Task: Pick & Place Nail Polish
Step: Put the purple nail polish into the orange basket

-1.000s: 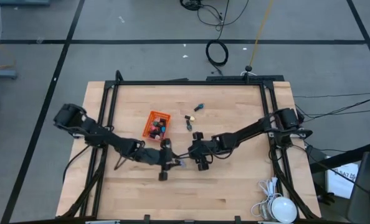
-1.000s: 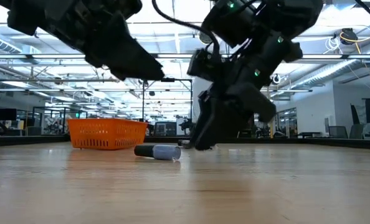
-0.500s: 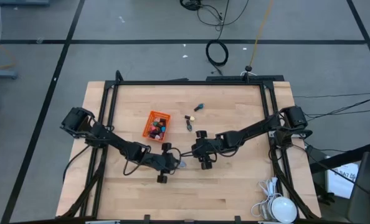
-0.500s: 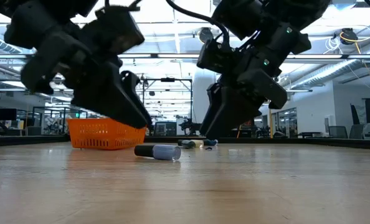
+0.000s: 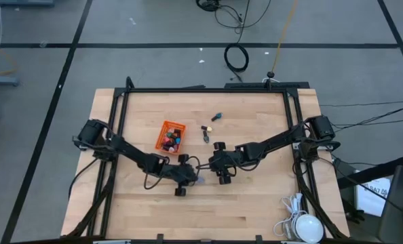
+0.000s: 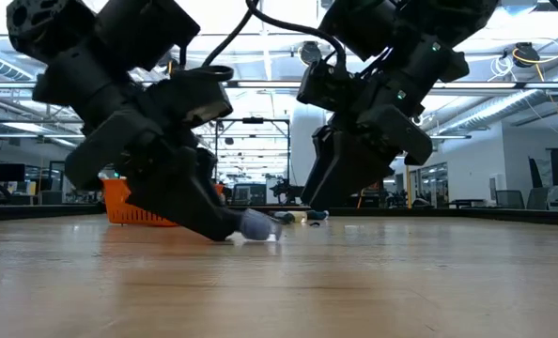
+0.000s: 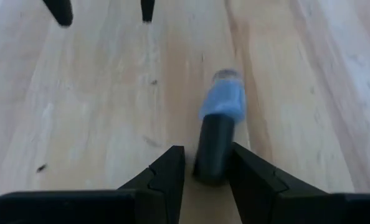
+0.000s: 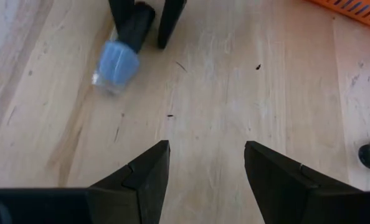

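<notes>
Fingers of the left tool [image 7: 207, 177] straddle a blue bottle's [image 7: 223, 104] dark cap, still parted. It lies mid-tabletop [image 5: 256, 203]. Right tool [image 8: 207, 171] hovers open nearby.

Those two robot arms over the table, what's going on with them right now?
The left gripper is down at the table with its open fingers on either side of the dark cap of a blue nail polish bottle lying on its side. It has not closed on it. The right gripper hovers open close by, holding nothing. The orange basket already holds several bottles, and a few more bottles lie loose on the table beyond it.
</notes>
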You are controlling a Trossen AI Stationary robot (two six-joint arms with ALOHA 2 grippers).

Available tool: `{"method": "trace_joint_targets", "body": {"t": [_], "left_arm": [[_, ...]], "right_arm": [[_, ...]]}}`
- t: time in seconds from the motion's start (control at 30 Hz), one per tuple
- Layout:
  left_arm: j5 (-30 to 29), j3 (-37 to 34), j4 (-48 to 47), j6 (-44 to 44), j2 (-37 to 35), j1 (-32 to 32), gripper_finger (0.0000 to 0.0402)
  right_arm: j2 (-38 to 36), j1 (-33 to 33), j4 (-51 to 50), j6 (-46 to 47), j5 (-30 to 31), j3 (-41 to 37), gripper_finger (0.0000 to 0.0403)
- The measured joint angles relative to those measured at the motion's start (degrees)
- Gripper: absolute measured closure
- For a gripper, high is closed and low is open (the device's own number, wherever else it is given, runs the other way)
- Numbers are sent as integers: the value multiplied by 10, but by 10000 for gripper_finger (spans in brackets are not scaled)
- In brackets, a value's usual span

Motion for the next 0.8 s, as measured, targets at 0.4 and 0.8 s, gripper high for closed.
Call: {"method": "trace_joint_targets", "body": {"t": [0.4,0.8], "left_arm": [[8,1,47,-18,37,6,282],[-13,0,50,21,27,1,365]], "right_arm": [[0,0,8,-2,0,0,206],[0,-5,-30,-4,2,0,206]]}}
